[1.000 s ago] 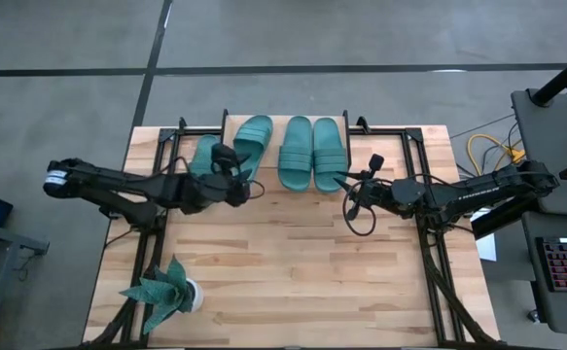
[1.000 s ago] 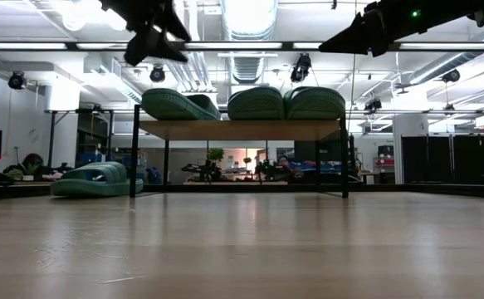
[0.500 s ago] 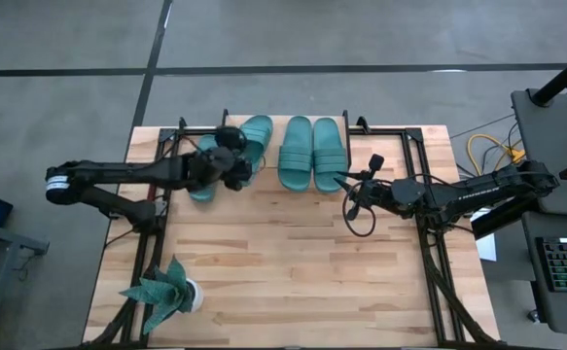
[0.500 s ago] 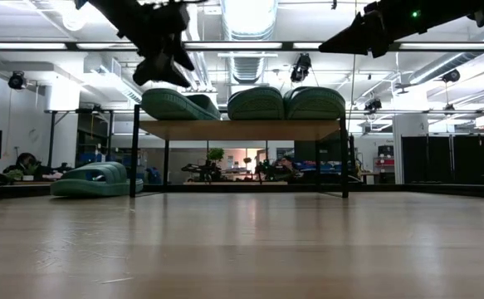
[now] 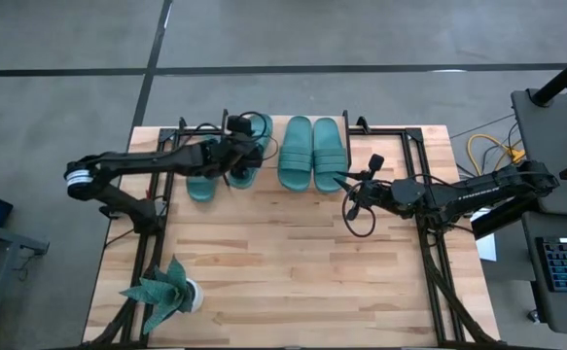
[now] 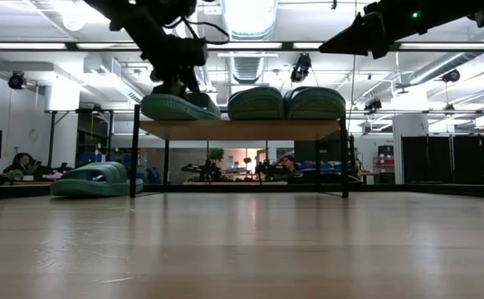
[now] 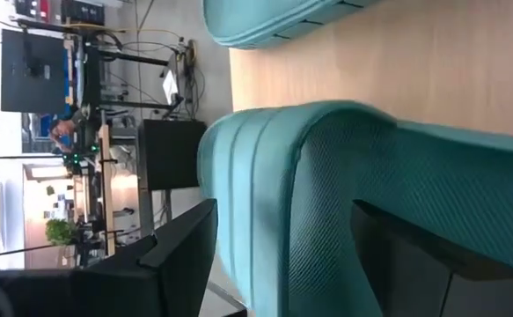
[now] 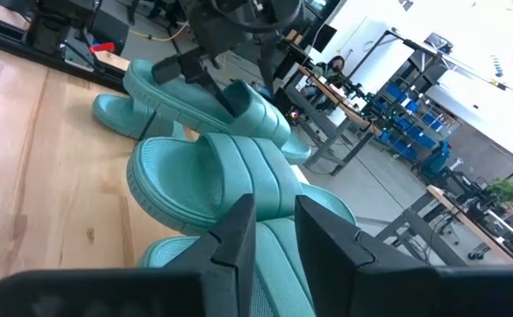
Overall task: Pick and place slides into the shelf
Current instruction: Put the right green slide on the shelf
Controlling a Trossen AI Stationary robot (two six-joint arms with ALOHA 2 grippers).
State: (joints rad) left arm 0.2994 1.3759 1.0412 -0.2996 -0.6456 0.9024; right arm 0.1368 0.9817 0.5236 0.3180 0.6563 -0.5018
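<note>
- Currently three slides sit on the shelf (image 6: 242, 129) top: a neat pair (image 5: 312, 153) at centre-right and a skewed slide (image 5: 250, 146) on the left.
- Fourth slide (image 5: 201, 175) lies on the table (image 5: 293, 262), just left of the shelf.
- Left gripper (image 5: 241, 156) is over the skewed slide, fingers spread wide astride its strap.
- Right gripper (image 5: 357, 185) hangs right of the shelf, jaws narrow, holding nothing.
- Plant (image 5: 161, 289) near-left.

Two dark slender jointed arms; black looped cables; left arm (image 5: 147, 163) white-banded at base.
</note>
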